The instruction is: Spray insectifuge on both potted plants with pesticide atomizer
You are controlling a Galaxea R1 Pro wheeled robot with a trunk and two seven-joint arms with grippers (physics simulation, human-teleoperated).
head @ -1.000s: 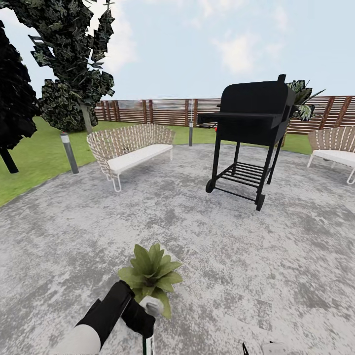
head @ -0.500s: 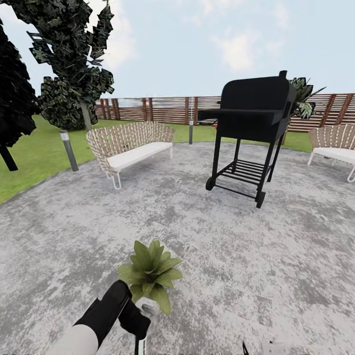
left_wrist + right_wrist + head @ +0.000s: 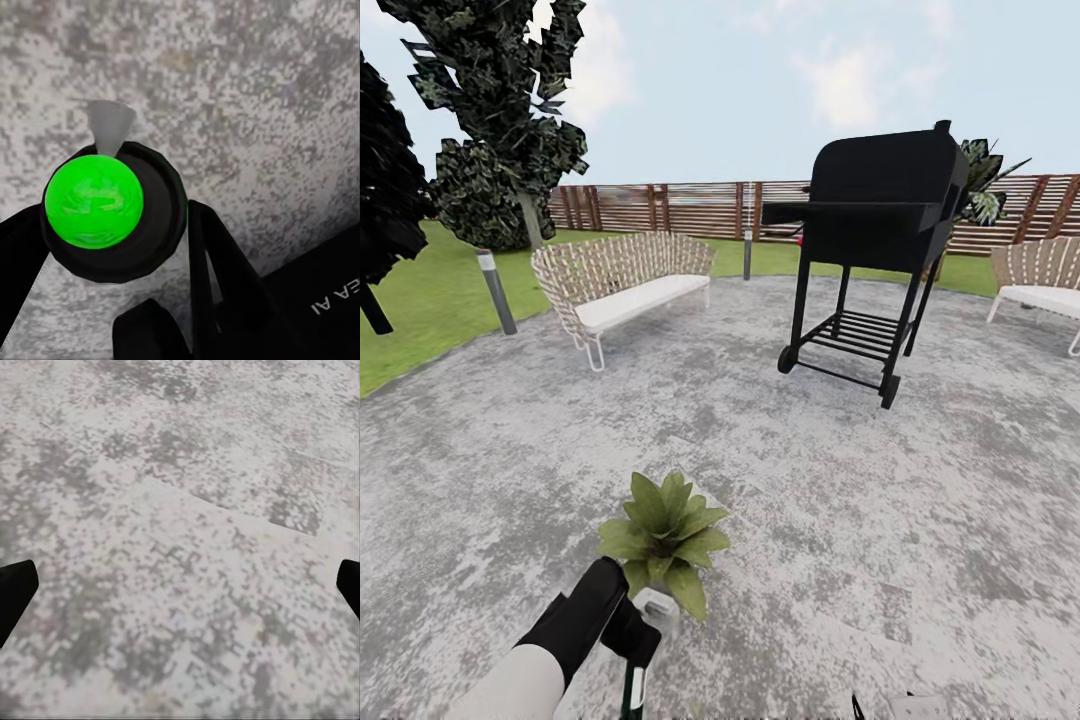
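just atomizer (gripped) beside plant

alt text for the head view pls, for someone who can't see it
The robot's left gripper holds a small sprayer just in front of a leafy potted plant on a grey stone patio. Further back stand a black grill, wicker seats, lawn, trees and a slatted wooden fence.

Just ahead of the black left gripper, a potted plant spreads green leaves; the pesticide atomizer it grips shows a bright green cap ringed in black. Beyond, a black grill stands on mottled grey stone patio before a brown slatted fence.
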